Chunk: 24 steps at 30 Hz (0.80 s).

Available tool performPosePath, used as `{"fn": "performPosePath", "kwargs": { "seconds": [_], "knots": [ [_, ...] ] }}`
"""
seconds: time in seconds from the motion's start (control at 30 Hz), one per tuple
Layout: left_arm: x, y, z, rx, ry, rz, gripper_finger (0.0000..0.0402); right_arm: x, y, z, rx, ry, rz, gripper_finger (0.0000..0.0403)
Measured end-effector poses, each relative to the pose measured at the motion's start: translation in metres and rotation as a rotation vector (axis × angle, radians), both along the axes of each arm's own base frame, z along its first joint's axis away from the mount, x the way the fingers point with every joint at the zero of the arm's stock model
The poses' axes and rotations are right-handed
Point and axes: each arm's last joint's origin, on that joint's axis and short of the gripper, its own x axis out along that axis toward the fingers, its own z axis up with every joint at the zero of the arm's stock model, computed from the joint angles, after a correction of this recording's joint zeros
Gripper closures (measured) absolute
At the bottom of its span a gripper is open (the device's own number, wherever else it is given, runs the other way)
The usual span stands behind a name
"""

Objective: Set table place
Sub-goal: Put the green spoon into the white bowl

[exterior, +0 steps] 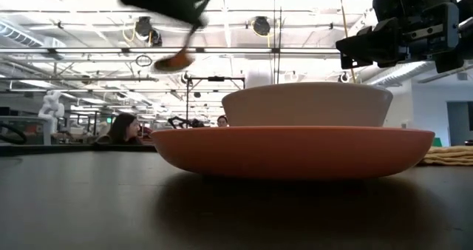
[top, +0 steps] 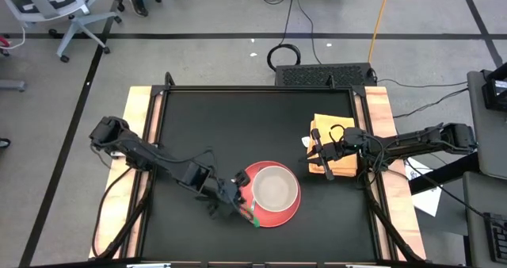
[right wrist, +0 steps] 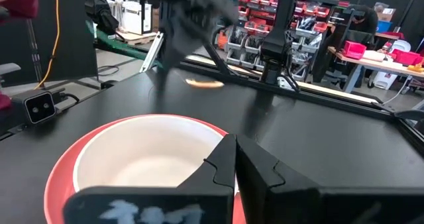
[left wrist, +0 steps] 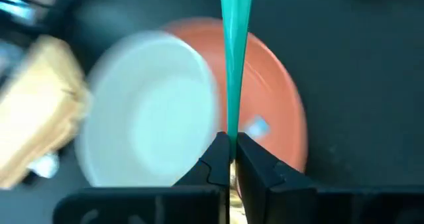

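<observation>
Gleaming round white bowl (top: 275, 186), coral plate (top: 291, 210)

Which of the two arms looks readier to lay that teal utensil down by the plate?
Left. The left gripper already pinches the teal utensil beside the red plate. The right gripper is over the yellow cloth, carrying nothing.

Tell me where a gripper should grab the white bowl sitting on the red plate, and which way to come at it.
Take the white bowl by its rim, coming straight down from above. It sits upright and open inside the red plate, so its wall stands clear for one finger inside and one outside. The side nearest the right gripper looks freest, since the left gripper holds a teal utensil over the opposite edge.
</observation>
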Motion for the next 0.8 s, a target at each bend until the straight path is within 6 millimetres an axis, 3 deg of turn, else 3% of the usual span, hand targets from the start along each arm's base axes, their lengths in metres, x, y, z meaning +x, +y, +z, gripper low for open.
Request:
{"fn": "performPosePath", "kwargs": {
  "seconds": [0.17, 0.4, 0.8],
  "knots": [
    [0.022, 0.007, 0.031, -0.189, -0.188, 0.134, 0.0395, 0.0, 0.0, 0.0, 0.0, 0.0, 0.0, 0.0403],
    [0.045, 0.037, 0.057, -0.585, -0.378, 0.423, 0.0387, 0.0, 0.0, 0.0, 0.048, 0.013, -0.004, 0.0403],
    [0.068, 0.048, 0.042, -0.817, -0.404, 0.556, 0.0396, 0.0, 0.0, 0.0, 0.119, 0.033, -0.01, 0.0403]
  ]
}}
